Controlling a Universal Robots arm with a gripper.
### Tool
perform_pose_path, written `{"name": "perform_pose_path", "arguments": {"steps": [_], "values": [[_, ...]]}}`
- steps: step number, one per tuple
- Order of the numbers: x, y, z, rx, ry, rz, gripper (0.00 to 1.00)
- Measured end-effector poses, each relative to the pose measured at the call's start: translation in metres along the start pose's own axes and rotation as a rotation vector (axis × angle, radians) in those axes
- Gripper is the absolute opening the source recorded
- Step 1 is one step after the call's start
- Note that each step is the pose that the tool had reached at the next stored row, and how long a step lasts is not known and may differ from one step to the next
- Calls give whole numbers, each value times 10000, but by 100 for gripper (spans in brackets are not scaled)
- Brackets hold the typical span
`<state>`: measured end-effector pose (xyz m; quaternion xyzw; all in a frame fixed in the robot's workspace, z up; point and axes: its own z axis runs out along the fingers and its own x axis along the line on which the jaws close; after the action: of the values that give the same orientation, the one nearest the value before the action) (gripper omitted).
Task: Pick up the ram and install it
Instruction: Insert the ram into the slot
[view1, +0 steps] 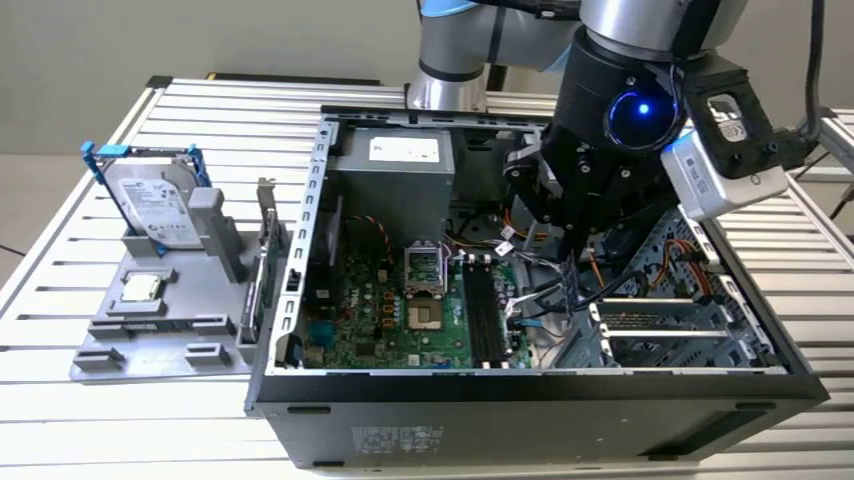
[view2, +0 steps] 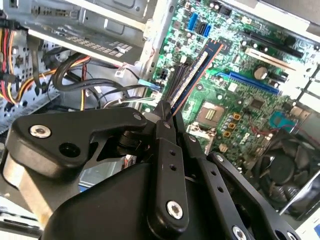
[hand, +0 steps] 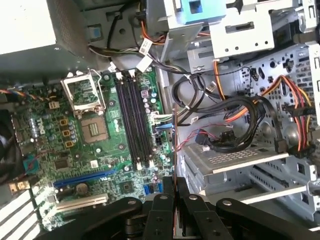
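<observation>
The slatted table (view1: 54, 330) carries the open computer case (view1: 534, 405), its motherboard (hand: 50, 130) facing up and the black memory slots (hand: 134, 120) apparently empty. The gripper (hand: 173, 187) hangs inside the case with its fingers pinching the ram (view2: 197, 70), which is seen edge-on in the first wrist view, running parallel to the slots but beside them, toward the loose cables (hand: 220, 115). Seating it well, I judge, calls for centring the stick over one slot, keeping clear of those cables, and pressing down level.
</observation>
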<state>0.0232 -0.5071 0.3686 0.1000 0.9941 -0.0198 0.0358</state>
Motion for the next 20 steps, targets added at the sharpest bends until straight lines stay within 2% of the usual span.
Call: {"name": "perform_pose_path", "arguments": {"steps": [11,20], "values": [[0,0,0,-16,-58,-1321,0],[0,0,0,-12,-96,-2186,0]]}}
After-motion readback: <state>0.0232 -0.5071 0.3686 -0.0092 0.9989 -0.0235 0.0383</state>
